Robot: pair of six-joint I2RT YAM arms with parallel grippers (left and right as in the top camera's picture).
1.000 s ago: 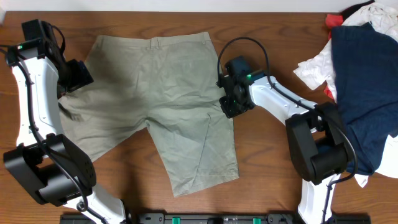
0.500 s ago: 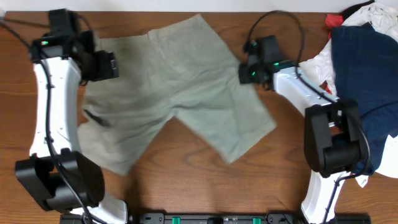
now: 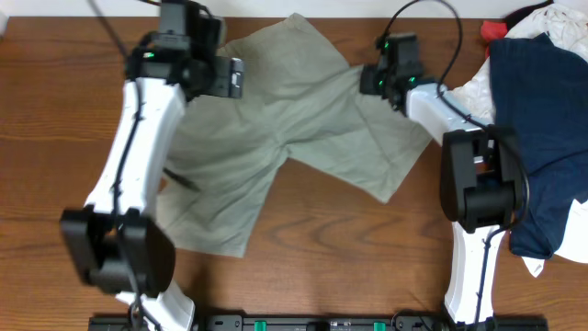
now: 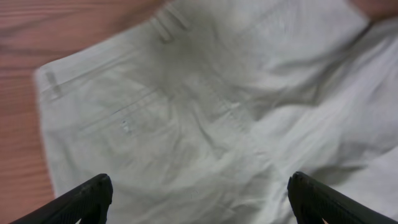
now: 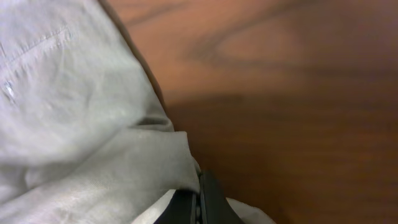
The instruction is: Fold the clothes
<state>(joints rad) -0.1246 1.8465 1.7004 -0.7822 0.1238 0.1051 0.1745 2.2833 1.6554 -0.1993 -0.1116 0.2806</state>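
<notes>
Overhead view, right gripper (image 3: 370,81) first: at the upper right edge of the shorts (image 3: 276,138), toward the far side of the table (image 3: 303,267). From the right wrist: fingers (image 5: 208,205) pressed together, pinching a bunched fold of the shorts (image 5: 74,112). Bare table (image 5: 298,93) just beside that fold. Stitched pocket line on the cloth at upper left.

Left gripper (image 3: 231,78): over the upper left part of the shorts, well apart from the right one. From the left wrist: left gripper (image 4: 202,196) spread wide, fingertips (image 4: 87,199) low in both corners, only cloth between them. Touching the cloth or just above it: cannot tell, picture blurred. Shorts (image 4: 224,124) filling nearly the whole view, with waistband (image 4: 93,68) and a belt loop (image 4: 165,25) toward the upper left, and table (image 4: 37,25) showing at that corner.

Shorts lying wrinkled and slanted across the middle of the table. One leg down toward the lower left, beside the left arm. Other leg out toward the right, ending in a corner left of the right arm. One more corner up at the far edge.

Farther right, past the right arm: white cloth (image 3: 464,97), touching the navy garment (image 3: 542,119) draped along the table's right side. Red cloth (image 3: 493,29) at the far right corner.
</notes>
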